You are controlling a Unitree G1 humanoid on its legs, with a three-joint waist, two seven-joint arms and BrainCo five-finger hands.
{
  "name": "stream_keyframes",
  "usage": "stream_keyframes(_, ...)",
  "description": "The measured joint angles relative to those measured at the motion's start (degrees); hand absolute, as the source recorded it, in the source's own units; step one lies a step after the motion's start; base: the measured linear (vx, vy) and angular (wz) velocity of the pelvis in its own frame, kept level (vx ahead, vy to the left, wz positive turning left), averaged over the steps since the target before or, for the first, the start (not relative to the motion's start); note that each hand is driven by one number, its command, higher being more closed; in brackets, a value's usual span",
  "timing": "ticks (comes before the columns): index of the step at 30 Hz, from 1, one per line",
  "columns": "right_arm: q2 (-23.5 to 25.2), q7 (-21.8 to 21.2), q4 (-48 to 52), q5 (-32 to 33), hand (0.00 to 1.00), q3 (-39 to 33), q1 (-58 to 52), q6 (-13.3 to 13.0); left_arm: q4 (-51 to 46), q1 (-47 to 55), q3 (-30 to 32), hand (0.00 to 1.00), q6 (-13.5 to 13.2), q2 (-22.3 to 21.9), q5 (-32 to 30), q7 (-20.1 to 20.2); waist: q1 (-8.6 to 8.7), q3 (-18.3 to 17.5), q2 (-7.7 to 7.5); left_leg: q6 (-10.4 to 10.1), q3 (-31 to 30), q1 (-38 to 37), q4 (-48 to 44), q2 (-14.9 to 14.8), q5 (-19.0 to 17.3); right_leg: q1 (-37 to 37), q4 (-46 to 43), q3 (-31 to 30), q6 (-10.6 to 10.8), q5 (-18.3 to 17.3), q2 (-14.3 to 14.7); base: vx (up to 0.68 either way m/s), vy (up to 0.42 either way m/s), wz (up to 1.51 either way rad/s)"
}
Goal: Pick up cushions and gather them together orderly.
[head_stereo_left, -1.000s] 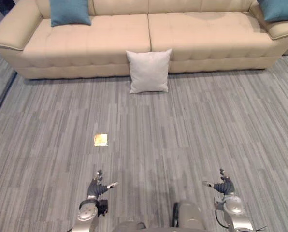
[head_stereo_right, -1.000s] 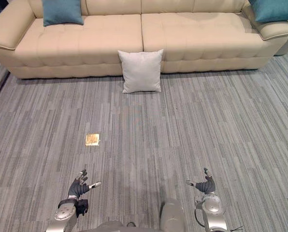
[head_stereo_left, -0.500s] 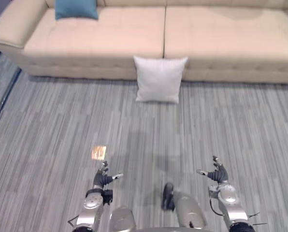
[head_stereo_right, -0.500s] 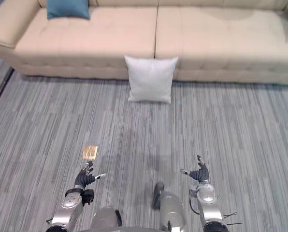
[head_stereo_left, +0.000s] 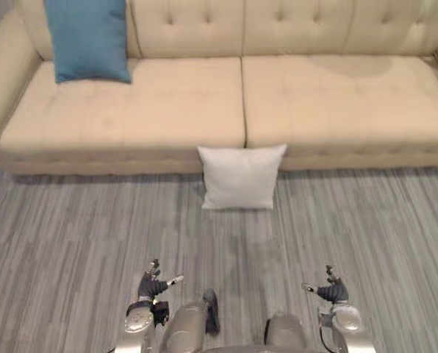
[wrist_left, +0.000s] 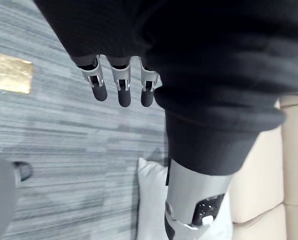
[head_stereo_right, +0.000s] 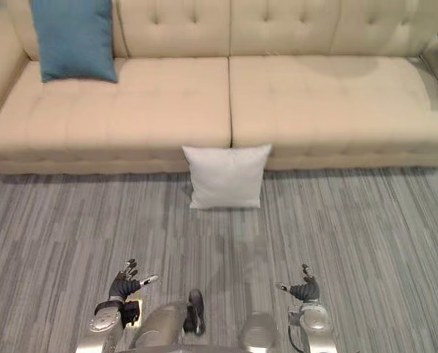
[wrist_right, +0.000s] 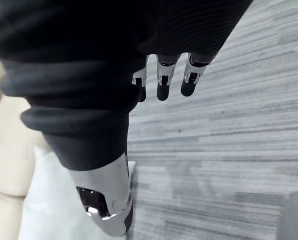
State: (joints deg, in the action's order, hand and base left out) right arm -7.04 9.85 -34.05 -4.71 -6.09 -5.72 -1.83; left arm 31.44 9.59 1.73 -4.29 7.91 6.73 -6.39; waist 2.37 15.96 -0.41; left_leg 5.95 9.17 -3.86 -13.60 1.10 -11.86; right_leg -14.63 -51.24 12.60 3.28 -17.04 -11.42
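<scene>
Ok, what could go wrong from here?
The white cushion leans on the sofa front; a one-sided grab may tip it flat.
The left hand and right hand hang open, well short of it; stepping in could kick it.
The blue cushion sits deep against the backrest: long reach.

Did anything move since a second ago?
Only the camera moved: the robot came nearer the sofa. Nothing was picked up or dropped. The white cushion still leans on the sofa's front, the blue cushion still sits on the seat, and the left hand and right hand stay open, empty.
</scene>
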Motion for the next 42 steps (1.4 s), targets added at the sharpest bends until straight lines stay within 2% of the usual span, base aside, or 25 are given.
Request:
stream_keyframes(1, -0.24, 0.00, -0.21, 0.02, 0.00, -0.03, 0.28, -0.17, 0.27, -0.89, -0.04, 0.00, 0.02, 0.18, 0.42, 0.02, 0.24, 0.24, 0.07, -0.28, -1.15, -2.86, 1.78, -0.28, -0.30, -3.34, 10.77, 1.86, -0.23, 0.49, 1.67, 0.53, -0.027, 0.52)
stream_keyframes(2, -0.35, 0.01, -0.40, 0.03, 0.00, -0.19, 0.25, -0.14, 0.27, -1.20, -0.07, 0.00, 0.00, 0.19, 0.44, 0.03, 0.42, 0.26, 0.03, -0.64, -1.49, -3.66, 2.13, -0.49, -0.50, -4.26, 16.52, 2.26, -0.40, 1.64, 2.47, 0.54, -0.067, 0.68)
stream_keyframes(3, -0.41, 0.01, -0.50, 0.06, 0.00, -0.50, 0.23, -0.05, 0.29, -1.34, -0.12, 0.00, 0.00, 0.15, 0.44, 0.04, 0.69, 0.28, 0.03, -1.51, -1.75, -5.06, 2.92, -0.89, -1.01, -4.81, 25.04, 2.39, -0.46, 5.12, 3.59, 0.67, -0.125, 0.85)
stream_keyframes(4, -0.24, 0.04, -0.49, 0.06, 0.00, -0.85, -1.40, 0.03, 0.30, -0.65, -0.56, 0.00, -0.02, 0.64, 0.38, 0.06, 1.13, -0.15, -1.05, -5.82, -2.40, -7.89, 3.88, -0.74, -3.56, -4.56, 37.46, 1.93, -1.54, 14.58, 5.03, 0.56, -0.110, 0.84)
stream_keyframes(5, -0.24, 0.02, -0.56, 0.06, 0.00, -0.85, -2.10, 0.08, 0.55, -0.53, -0.84, 0.00, 0.01, 0.87, 0.35, 0.07, 1.37, -0.43, -1.63, -7.38, -2.90, -9.24, 3.78, -0.73, -4.93, -4.58, 38.01, 0.81, -2.86, 20.84, 5.13, 0.69, -0.182, 0.75)
stream_keyframes(6, -1.21, 0.00, -1.44, 0.06, 0.00, -1.06, -1.87, 0.55, 2.65, -0.60, -1.13, 0.00, 0.23, -0.17, 0.26, 0.11, 1.37, -0.66, -0.13, -9.10, -3.34, -10.89, 3.38, -2.41, -5.92, -5.09, 33.61, 0.65, -5.82, 22.93, 5.91, 0.45, -0.158, 0.29)
stream_keyframes(8, -1.33, -0.03, -0.70, 0.06, 0.00, -1.10, -0.97, 0.62, 2.88, -0.59, -1.35, 0.00, 0.24, -0.34, -0.14, 0.18, 1.58, -1.13, 0.33, -11.47, -3.30, -8.22, -2.38, -3.97, -4.60, -5.50, 31.88, 1.79, -6.18, 18.85, 6.26, 0.49, -0.198, 0.17)
stream_keyframes(9, -1.52, -0.05, -0.32, 0.09, 0.00, -1.15, -0.62, 0.57, 2.86, -1.35, -1.56, 0.00, 0.24, -0.57, -0.21, 0.29, 1.68, -0.92, 0.41, -15.07, -2.39, -3.14, -12.86, -5.19, -2.42, -4.32, 32.60, 2.06, -6.72, 17.50, 6.67, 0.49, -0.233, 0.17)
stream_keyframes(10, -1.67, -0.04, -0.48, 0.21, 0.00, -1.06, -0.36, 0.65, 2.84, -1.60, -1.45, 0.00, 0.21, -1.07, -0.20, 0.32, 1.17, -0.54, 0.84, -16.86, -0.90, 2.40, -24.89, -8.62, -0.65, -0.26, 36.06, 2.34, -7.17, 17.41, 8.26, 0.56, -0.241, 0.07)
stream_keyframes(12, -1.32, 0.02, 0.19, 0.89, 0.00, -1.25, -0.67, 0.56, 2.88, -1.60, -1.48, 0.00, 0.20, -1.21, -0.12, 0.38, 0.32, -0.31, 0.77, -14.10, 1.85, 6.38, -33.18, -12.40, -2.31, 6.30, 40.71, 2.32, -7.49, 17.35, 10.26, 0.51, -0.173, -0.23)
stream_keyframes(13, -1.41, 0.02, 0.54, 1.38, 0.00, -2.06, -0.65, 0.16, 2.74, -2.07, -1.47, 0.00, 0.12, -1.65, -0.12, 0.40, -0.20, -0.26, 0.51, -12.36, 2.81, 8.31, -31.39, -12.46, -3.33, 8.99, 42.67, 1.90, -7.51, 17.31, 10.40, 0.38, -0.100, -0.28)
stream_keyframes(14, -1.46, 0.07, 0.67, 1.54, 0.00, -2.68, -0.47, 0.05, 2.54, -2.13, -1.45, 0.00, -0.02, -1.90, -0.13, 0.42, -0.22, -0.20, 0.37, -11.94, 3.01, 9.49, -28.82, -12.21, -3.58, 9.83, 43.55, 1.43, -7.51, 17.31, 10.39, 0.33, -0.055, -0.38)
stream_keyframes(16, -1.77, 0.28, 0.34, 1.87, 0.00, -4.04, 0.78, -0.07, 2.71, -2.02, -1.31, 0.00, 0.21, -2.13, -0.18, 0.53, -0.47, 0.02, 0.68, -12.00, 1.46, 11.82, -14.44, -10.87, -3.22, 10.88, 44.93, -0.75, -6.97, 17.02, 10.72, 0.27, 0.002, -0.62)
stream_keyframes(18, -2.17, 0.28, -0.03, 1.88, 0.00, -4.28, 0.92, -0.05, 2.87, -1.94, -1.29, 0.00, 0.27, -2.25, -0.15, 0.53, -0.59, 0.28, 1.79, -12.72, 0.87, 11.91, -7.55, -10.90, -0.82, 11.10, 44.81, -2.22, -6.13, 16.49, 11.59, 0.19, 0.096, -0.60)
stream_keyframes(19, -2.91, 0.30, -0.04, 1.87, 0.00, -4.29, 0.73, 0.00, 2.89, -2.06, -1.28, 0.00, 0.24, -2.59, -0.09, 0.53, -0.12, 0.53, 3.42, -11.90, 0.00, 11.92, -4.25, -11.34, 3.80, 11.00, 44.21, -3.26, -5.14, 15.84, 12.71, 0.19, 0.191, -0.64)
stream_keyframes(20, -3.17, 0.39, -0.47, 1.85, 0.00, -4.29, 0.91, 0.01, 2.98, -2.42, -1.20, 0.00, 0.24, -2.65, -0.09, 0.55, -0.15, 0.75, 3.94, -12.02, 0.19, 11.77, -3.43, -11.61, 4.58, 10.48, 43.56, -4.46, -4.35, 15.28, 13.17, 0.17, 0.212, -0.55)
stream_keyframes(23, -2.95, 0.86, -0.75, 1.83, 0.00, -4.11, 0.82, 0.24, 2.95, -4.46, -0.97, 0.00, 0.11, -1.80, -0.09, 0.53, -0.14, 0.94, 2.36, -11.42, 3.49, 11.69, -0.68, -9.23, 4.99, 6.93, 41.30, -6.87, -2.43, 14.17, 10.29, 0.10, 0.194, -0.33)
stream_keyframes(25, -2.88, 1.83, -2.24, 1.83, 0.00, -4.06, 2.61, 0.42, 2.93, -4.62, 0.01, 0.00, 0.07, -0.33, -0.06, 0.14, -0.11, 1.54, 1.70, -10.16, 5.87, 12.43, -1.33, -8.50, 4.14, 4.44, 39.47, -9.27, -1.33, 13.55, 9.43, 0.06, 0.162, -0.48)
stream_keyframes(27, -3.03, 2.75, -3.73, 1.82, 0.00, -4.12, 5.06, 0.44, 2.89, -5.41, 1.36, 0.00, 0.03, 0.74, 0.26, -0.25, -0.17, 2.29, 1.34, -9.14, 7.08, 14.28, -3.55, -8.75, 3.20, 1.99, 37.38, -10.08, -1.28, 13.51, 9.37, 0.01, 0.096, -0.40)
stream_keyframes(30, -3.91, 4.81, -5.69, 1.88, 0.00, -4.26, 10.95, 0.48, 2.92, -10.08, 2.36, 0.00, -0.46, 3.64, 1.74, -1.71, -0.45, 6.45, 1.11, -8.03, 8.13, 20.46, -12.50, -10.49, 0.58, -5.05, 29.24, -10.44, -0.75, 12.86, 9.34, -0.09, 0.052, -0.29)
stream_keyframes(32, -4.73, 5.79, -5.52, 1.92, 0.00, -4.39, 12.64, 0.48, 2.92, -12.75, 2.61, 0.00, -1.05, 4.45, 2.76, -2.90, -0.57, 8.17, 1.12, -7.68, 8.13, 24.31, -17.58, -11.26, -2.25, -9.61, 23.54, -9.73, -0.93, 10.57, 8.86, -0.18, 0.045, -0.15)
stream_keyframes(33, -5.09, 6.88, -5.52, 2.09, 0.00, -4.91, 14.03, 0.55, 3.06, -15.57, 2.97, 0.00, -1.40, 4.89, 3.65, -3.92, -0.78, 8.82, 0.81, -7.09, 8.06, 28.98, -22.10, -11.84, -4.94, -14.38, 18.89, -8.81, -1.11, 7.56, 8.08, -0.25, 0.017, -0.10)
stream_keyframes(34, -5.47, 7.52, -5.50, 2.47, 0.00, -4.88, 15.58, 0.66, 3.43, -18.16, 3.18, 0.00, -1.68, 4.98, 4.63, -4.80, -1.20, 9.28, 0.92, -6.72, 7.85, 33.50, -26.23, -12.69, -6.39, -18.84, 15.59, -8.36, -1.38, 6.60, 7.83, -0.25, 0.010, -0.10)
stream_keyframes(38, -5.93, 9.18, -5.33, 3.24, 0.00, -4.77, 24.11, 1.05, 4.09, -27.94, 3.44, 0.00, -2.22, 4.99, 7.38, -6.61, -1.21, 12.26, 0.89, -5.54, 6.46, 48.22, -36.18, -14.47, -8.59, -32.81, 6.85, -7.60, -2.10, 5.30, 7.16, -0.21, -0.011, -0.03)
stream_keyframes(42, -8.37, 11.40, -4.26, 4.96, 0.00, -4.69, 37.62, 1.23, 2.34, -40.65, 3.40, 0.00, -2.88, 4.68, 10.11, -8.64, -1.67, 15.43, 1.00, -4.07, 5.66, 66.05, -45.83, -16.03, -9.21, -50.68, -2.54, -7.90, -2.58, 4.93, 6.34, -0.14, -0.028, -0.03)
